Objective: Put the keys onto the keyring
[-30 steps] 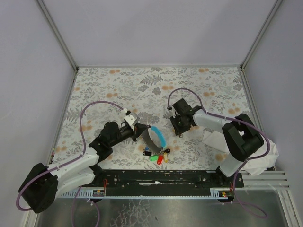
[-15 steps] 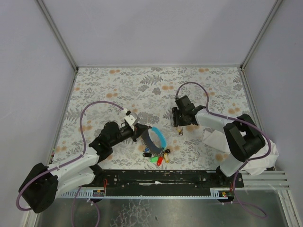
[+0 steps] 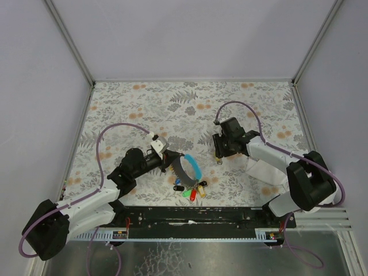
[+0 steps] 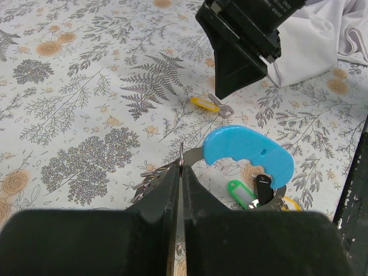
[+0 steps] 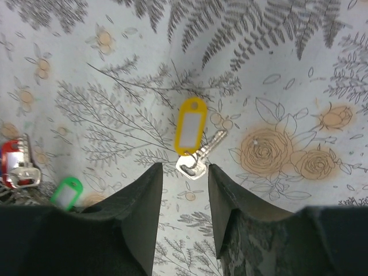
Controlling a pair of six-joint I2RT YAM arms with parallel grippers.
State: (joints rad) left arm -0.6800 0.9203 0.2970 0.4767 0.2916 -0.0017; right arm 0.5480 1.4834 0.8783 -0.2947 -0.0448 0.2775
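Right gripper [image 5: 184, 170] spread above yellow key [image 5: 190, 133], mid table [image 5: 287, 69].

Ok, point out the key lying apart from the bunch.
The yellow-tagged key: it lies alone on the floral cloth; the red key and green key bunch by the blue strap.

The loose key [image 5: 195, 164] is shiny metal with a glossy plastic tag [image 5: 190, 132], the tablecloth [image 5: 299, 69] matt.
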